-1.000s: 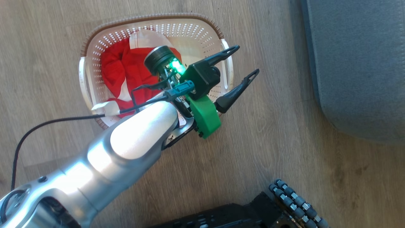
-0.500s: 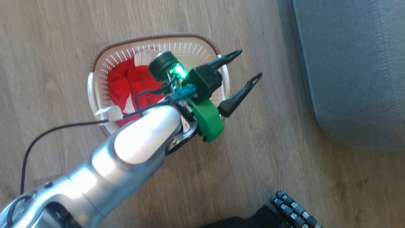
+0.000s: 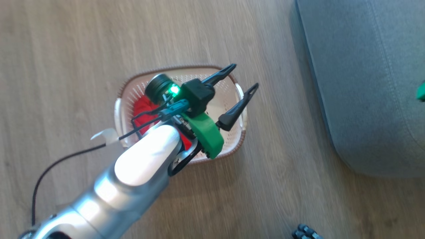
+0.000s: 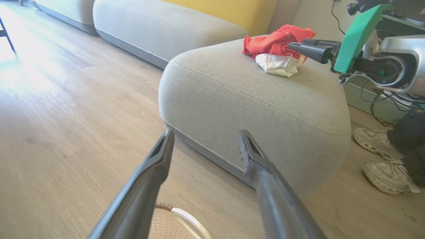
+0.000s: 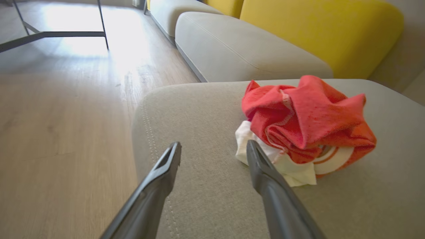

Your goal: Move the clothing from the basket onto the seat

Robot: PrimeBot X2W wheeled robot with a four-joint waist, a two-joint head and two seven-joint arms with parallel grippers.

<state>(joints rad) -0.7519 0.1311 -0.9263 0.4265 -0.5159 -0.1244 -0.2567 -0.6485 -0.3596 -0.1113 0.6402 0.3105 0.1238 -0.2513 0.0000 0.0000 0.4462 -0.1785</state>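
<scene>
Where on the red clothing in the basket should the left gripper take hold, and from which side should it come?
Pinch a fold of the crumpled red clothing at the basket's left end, coming from straight above: the basket's walls close off the sides and only its top is open. The open left gripper hangs over the right part, so it would shift left first.

The left arm reaches up the head view from the lower left. Its pale silver forearm (image 3: 142, 159) ends in a wrist carrying a green mount (image 3: 206, 134) and a lit green lamp (image 3: 173, 89). The left claw (image 3: 244, 76) points up and to the right, its two dark fingers spread wide. The right claw (image 5: 213, 143) is held about level, its fingers also well apart. A blurred green sliver (image 3: 421, 92) at the head view's right edge may be the right wrist's mount.
</scene>
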